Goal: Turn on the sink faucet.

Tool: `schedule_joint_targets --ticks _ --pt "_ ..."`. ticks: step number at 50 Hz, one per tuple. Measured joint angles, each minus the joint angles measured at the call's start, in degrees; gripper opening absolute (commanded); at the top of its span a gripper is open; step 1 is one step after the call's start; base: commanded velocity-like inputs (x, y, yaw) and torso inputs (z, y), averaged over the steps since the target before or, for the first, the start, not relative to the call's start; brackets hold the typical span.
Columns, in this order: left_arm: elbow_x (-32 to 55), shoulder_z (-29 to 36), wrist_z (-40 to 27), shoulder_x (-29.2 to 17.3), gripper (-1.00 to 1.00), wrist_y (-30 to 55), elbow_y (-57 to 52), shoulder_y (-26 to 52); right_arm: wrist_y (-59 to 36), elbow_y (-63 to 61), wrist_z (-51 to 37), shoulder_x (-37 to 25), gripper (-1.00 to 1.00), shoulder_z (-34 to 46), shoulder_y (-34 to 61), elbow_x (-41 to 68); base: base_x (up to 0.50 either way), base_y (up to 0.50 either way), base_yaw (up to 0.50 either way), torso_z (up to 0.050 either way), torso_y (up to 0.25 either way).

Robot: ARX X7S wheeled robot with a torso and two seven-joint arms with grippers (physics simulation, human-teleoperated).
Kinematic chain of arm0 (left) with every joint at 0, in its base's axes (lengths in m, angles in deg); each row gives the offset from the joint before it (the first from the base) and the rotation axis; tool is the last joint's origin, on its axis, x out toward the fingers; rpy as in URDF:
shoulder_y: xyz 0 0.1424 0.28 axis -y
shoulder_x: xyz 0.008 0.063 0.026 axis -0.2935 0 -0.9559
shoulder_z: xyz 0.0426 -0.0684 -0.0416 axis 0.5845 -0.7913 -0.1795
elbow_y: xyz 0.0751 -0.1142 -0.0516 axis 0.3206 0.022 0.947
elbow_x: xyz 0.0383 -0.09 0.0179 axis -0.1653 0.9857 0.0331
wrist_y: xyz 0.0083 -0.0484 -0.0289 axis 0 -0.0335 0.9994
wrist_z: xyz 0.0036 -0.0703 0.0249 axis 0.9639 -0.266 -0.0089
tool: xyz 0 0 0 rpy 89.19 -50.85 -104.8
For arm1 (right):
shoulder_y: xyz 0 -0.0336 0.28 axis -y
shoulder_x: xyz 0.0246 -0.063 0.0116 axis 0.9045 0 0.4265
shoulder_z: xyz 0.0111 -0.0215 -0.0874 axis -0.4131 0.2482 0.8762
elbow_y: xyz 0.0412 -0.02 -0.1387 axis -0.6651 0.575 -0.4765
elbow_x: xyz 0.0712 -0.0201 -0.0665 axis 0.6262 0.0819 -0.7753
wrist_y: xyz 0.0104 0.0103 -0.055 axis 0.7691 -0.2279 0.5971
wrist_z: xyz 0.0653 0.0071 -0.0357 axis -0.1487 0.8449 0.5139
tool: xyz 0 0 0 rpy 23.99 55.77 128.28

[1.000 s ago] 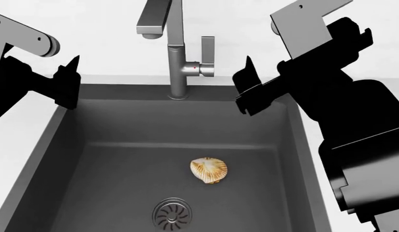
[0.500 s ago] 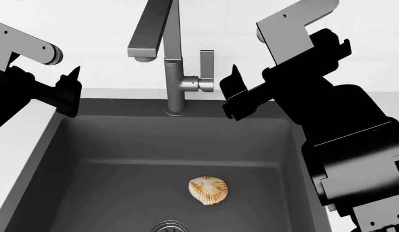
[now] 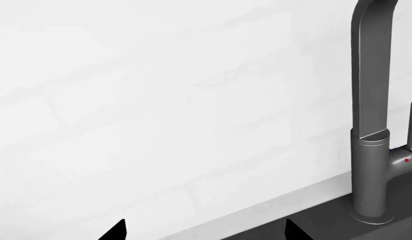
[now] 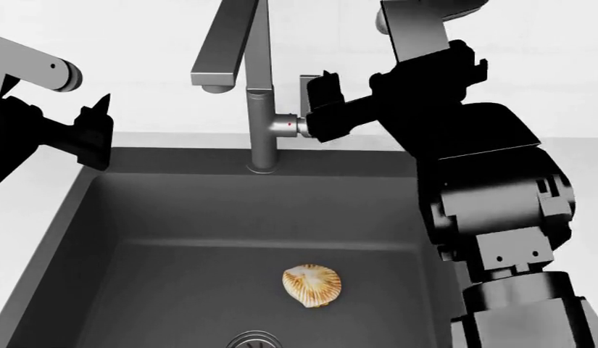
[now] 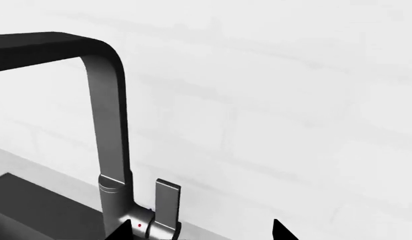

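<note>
The sink faucet (image 4: 262,123) is tall brushed grey metal and stands at the sink's back edge. Its flat spout (image 4: 221,43) points forward. Its flat side lever (image 4: 307,85) stands upright, with a small red dot (image 4: 291,124) on the post. My right gripper (image 4: 319,109) is open and right at the lever. In the right wrist view the lever (image 5: 167,204) sits between the open fingertips of my right gripper (image 5: 200,232). My left gripper (image 4: 98,132) is open and empty, left of the faucet over the sink's back left corner. The left wrist view shows the post (image 3: 370,165) beyond my left gripper (image 3: 204,232).
The dark grey sink basin (image 4: 134,217) holds a tan scallop shell (image 4: 312,283) and a round slotted drain (image 4: 254,339) at the front. A white tiled wall (image 4: 134,43) rises behind the faucet. White counter (image 4: 47,174) flanks the sink.
My right gripper has moved left, from beside the sink's back right corner up to the faucet lever. The view tilted up slightly a second ago. The left gripper has barely shifted.
</note>
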Motion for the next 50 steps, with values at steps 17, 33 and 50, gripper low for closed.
schedule_joint_targets --ticks 17,33,50 --pt "1.23 -1.03 -0.61 -1.51 1.00 1.91 -5.38 -1.44 12.67 27.37 0.48 9.40 1.00 -3.58 7.18 -2.06 0.00 0.00 0.00 0.000 0.000" --pt "3.20 -2.51 0.81 -5.49 1.00 3.81 -11.72 -3.47 15.79 32.27 -1.98 11.25 1.00 2.82 10.41 7.44 0.00 0.00 0.00 0.000 0.000" --pt "2.84 -2.37 -0.36 -3.46 1.00 2.77 -9.97 -2.36 17.22 33.25 -5.34 11.63 1.00 7.48 12.67 12.52 0.00 0.00 0.00 0.002 -0.115"
